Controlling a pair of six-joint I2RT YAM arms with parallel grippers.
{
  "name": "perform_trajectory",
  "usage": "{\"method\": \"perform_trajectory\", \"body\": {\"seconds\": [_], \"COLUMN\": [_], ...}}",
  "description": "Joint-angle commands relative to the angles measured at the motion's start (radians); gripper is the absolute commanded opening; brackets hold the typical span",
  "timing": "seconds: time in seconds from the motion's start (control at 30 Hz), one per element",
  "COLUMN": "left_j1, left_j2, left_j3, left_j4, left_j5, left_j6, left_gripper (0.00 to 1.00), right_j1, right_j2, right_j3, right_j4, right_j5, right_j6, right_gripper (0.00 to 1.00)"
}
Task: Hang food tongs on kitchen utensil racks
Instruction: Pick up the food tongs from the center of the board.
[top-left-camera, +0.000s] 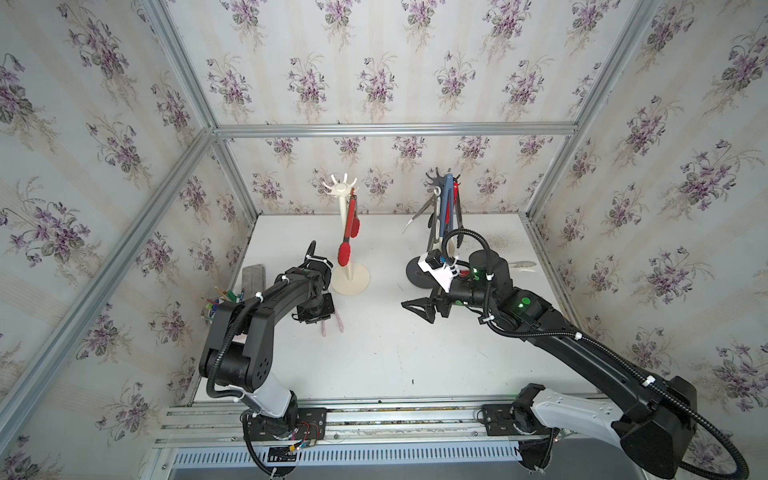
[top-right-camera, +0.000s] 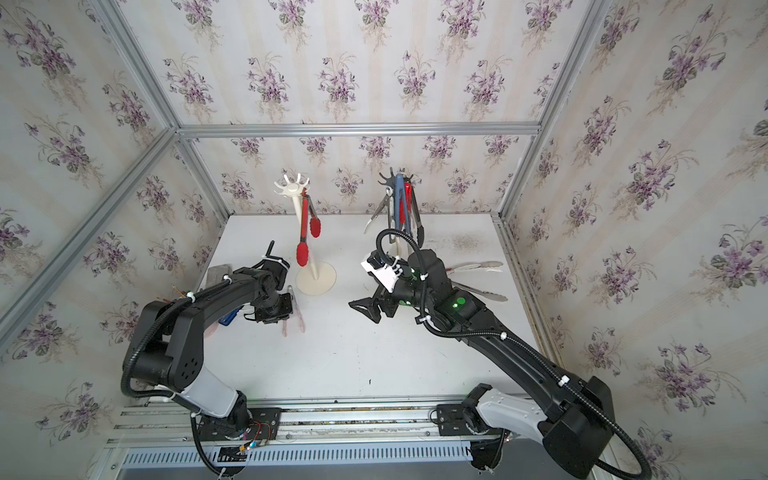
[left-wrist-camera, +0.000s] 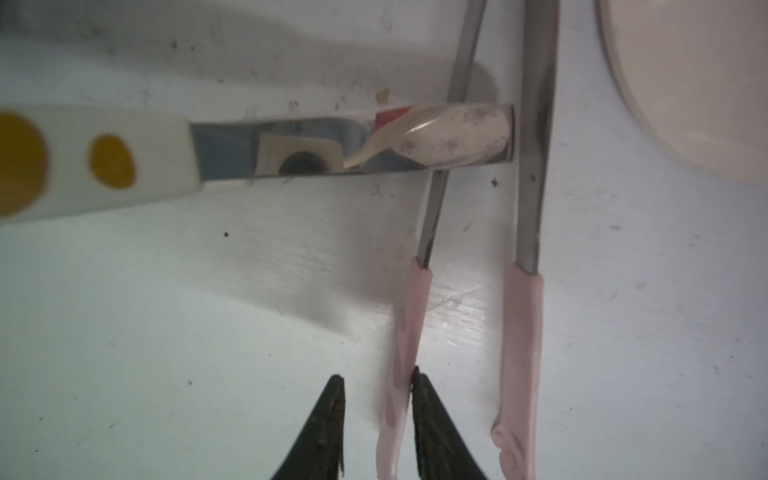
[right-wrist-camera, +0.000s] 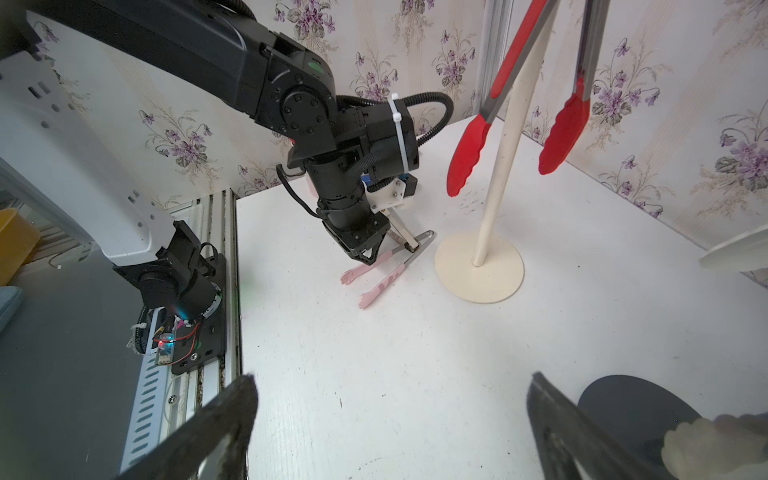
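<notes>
My left end effector (left-wrist-camera: 377, 376) is down on the surface (top-left-camera: 395, 353), its jaws narrowly spread around one arm of the pink tongs (left-wrist-camera: 521, 353). The tongs lie flat just beside the base of the cream rack (top-left-camera: 353, 284). One finger (left-wrist-camera: 432, 424) touches that arm and the other stands clear, so nothing is pinched yet. My right end effector (right-wrist-camera: 392, 378) hangs spread wide and empty near the dark rack (top-left-camera: 415, 272). I judge the risk lies in where I am catching hold: one arm only, down at its soft tip, so the tongs may swing or slip as they rise. The hanging end would then be hard to steer onto a hook. A dotted utensil (left-wrist-camera: 124, 162) slants up over the steel arm, so lifting could drag or flip it, and the cream base is close enough to knock. Only my left wrist view shows the straddle, but both wrist views show that crossing. In both top views my own wrist hides the jaws and the pink tips poke out, with part of a steel arm in the top right one. The top views alone show the hook crowns, with red tongs (top-left-camera: 344, 253) on the cream rack and several tongs on the dark one.
</notes>
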Motion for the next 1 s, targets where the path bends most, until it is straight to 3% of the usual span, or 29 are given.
{"method": "perform_trajectory", "body": {"seconds": [0.0, 0.23, 0.53, 0.97], "left_j1": [-0.01, -0.014, -0.016, -0.013], "left_j2": [0.038, 0.012, -0.14, -0.428], "left_j3": [0.015, 0.011, 0.007, 0.018], "left_j4": [0.015, 0.017, -0.003, 0.032], "left_j5": [-0.001, 0.011, 0.09, 0.244], "left_j6": [-0.003, 0.015, -0.011, -0.141], "left_gripper": [0.18, 0.0, 0.0, 0.0], "right_j1": [0.002, 0.002, 0.001, 0.001], "right_j2": [-0.002, -0.019, -0.023, -0.038], "right_j3": [0.005, -0.002, -0.011, -0.034], "right_j4": [0.017, 0.008, 0.011, 0.012], "right_j5": [-0.003, 0.013, 0.024, 0.029], "right_j6": [0.001, 0.0, -0.005, -0.005], "right_gripper": [1.0, 1.0, 1.0, 1.0]}}
